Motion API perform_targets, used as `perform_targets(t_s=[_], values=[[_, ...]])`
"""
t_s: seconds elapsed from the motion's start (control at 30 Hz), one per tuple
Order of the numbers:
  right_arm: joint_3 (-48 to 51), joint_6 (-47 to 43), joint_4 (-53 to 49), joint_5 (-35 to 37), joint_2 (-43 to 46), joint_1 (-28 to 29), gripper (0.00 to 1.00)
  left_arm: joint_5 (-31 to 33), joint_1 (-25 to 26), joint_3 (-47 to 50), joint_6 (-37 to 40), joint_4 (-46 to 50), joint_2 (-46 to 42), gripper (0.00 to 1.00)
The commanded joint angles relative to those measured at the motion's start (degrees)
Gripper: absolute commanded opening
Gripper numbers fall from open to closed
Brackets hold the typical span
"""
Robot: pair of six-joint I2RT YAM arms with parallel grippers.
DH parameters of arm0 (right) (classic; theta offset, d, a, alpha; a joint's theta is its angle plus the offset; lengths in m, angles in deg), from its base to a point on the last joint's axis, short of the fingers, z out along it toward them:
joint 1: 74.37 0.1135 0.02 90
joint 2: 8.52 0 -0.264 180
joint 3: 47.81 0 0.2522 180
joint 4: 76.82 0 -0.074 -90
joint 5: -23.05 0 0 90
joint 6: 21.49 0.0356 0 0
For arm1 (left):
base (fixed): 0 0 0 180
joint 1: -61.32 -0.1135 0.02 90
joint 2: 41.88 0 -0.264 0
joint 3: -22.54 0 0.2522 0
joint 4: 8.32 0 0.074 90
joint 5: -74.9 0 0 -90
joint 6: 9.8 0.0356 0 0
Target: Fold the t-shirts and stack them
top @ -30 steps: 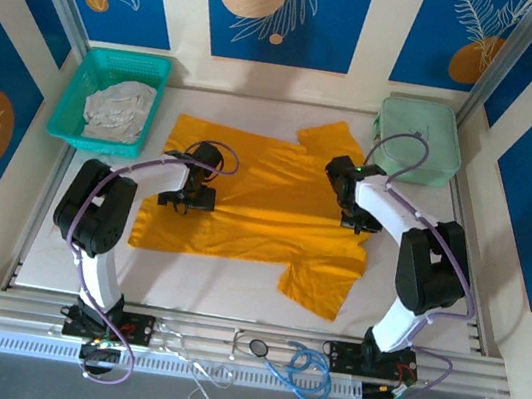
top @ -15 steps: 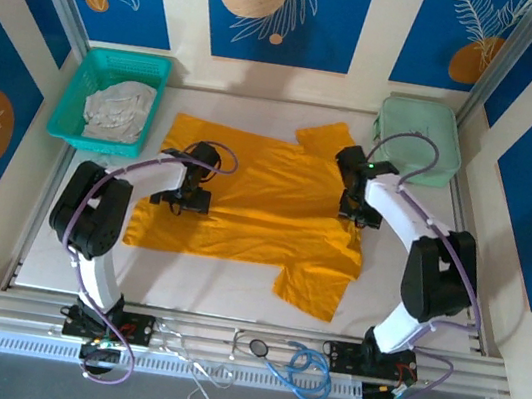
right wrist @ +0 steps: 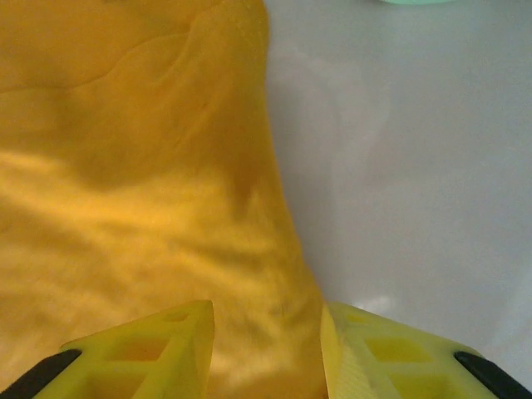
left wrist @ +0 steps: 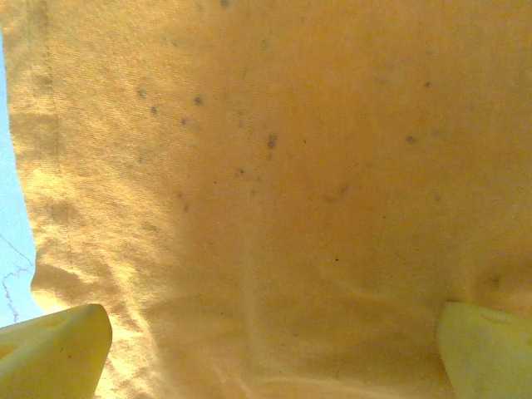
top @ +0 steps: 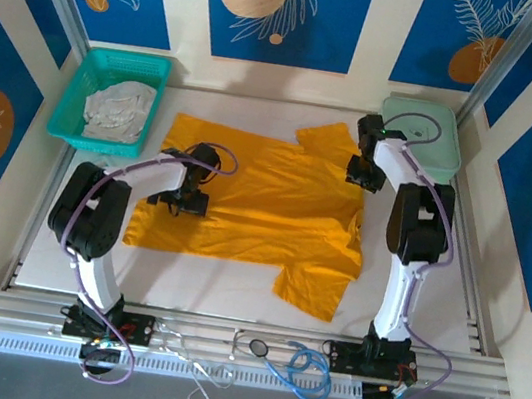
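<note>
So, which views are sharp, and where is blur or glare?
Top external: sharp, evenly lit, only faint shadows. Left wrist: t-shirt weave fairly crisp, fingertips blurred. Right wrist: cloth soft, pale glare patch on the table.

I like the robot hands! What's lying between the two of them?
In the top view, the orange t-shirt lies spread flat on the table between the left gripper and the right gripper; nothing else sits there.

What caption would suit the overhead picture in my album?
Two robot arms reach over an orange t-shirt spread on the table, with a pale garment in the teal basket.
</note>
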Motion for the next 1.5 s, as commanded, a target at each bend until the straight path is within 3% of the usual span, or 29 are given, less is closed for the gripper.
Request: perform_targets(t_s=[0.0,0.1,0.2,0.3,0.57,0.73,0.8,0.87,1.03,1.13,1.27,1.37,1.47], values=[[-4.27,-1.33,-4.23,-1.34,-2.96,-0.9,0.4,0.91,0.23,0.68,0.12,0.72,1.01,0.99],[-5.95,-1.81,-4.65,-2.14,-5.44,-1.42,0.35,0.68,0.18,0.72,0.19,0.39,1.52,0.99],[-8.39,-2.58,-5.66,-0.94,-7.0,-1.32,0.01,0.12,0.22,0.8,0.1,0.12,1.85,0.99],[-9.6,-4.04,-6.14,6.6,-5.22,1.4,0.0,0.12,0.16,1.22,0.07,-0.1,1.72,0.99],[-11.42,-12.31,-3.0,38.77,-3.06,13.98,0.0,-0.67,0.05,1.6,-0.17,-0.67,2.16,0.99],[-14.74,-14.79,-3.76,44.91,-9.65,17.32,0.0,-0.84,0.05,1.63,0.03,-0.87,2.33,0.99],[-16.95,-12.28,-7.33,44.67,-12.33,17.19,0.0,-0.78,0.06,1.81,0.14,-1.02,2.14,0.99],[-17.53,-9.69,-9.91,43.78,-13.34,16.65,0.06,-0.74,0.05,2.16,0.32,-1.24,1.99,0.99],[-14.71,-5.4,-11.65,40.55,-9.98,13.26,0.17,-0.69,-0.04,2.47,0.63,-1.52,2.42,0.99],[-12.75,-4.23,-11.78,36.61,-6.76,11.36,0.34,-1.1,-0.04,2.47,0.47,-1.83,2.67,0.99],[-6.28,-5.04,-5.3,25.47,0.28,10.45,0.51,-0.23,-0.04,2.05,-0.01,-1.3,3.19,0.99],[-4.34,-4.31,-2.64,17.64,3.64,9.89,0.48,1.63,-0.28,1.68,-0.85,0.07,3.48,0.99],[-7.56,-5.0,-2.09,10.64,2.39,9.47,0.25,2.25,-0.61,2.03,-1.61,0.61,2.92,0.99]])
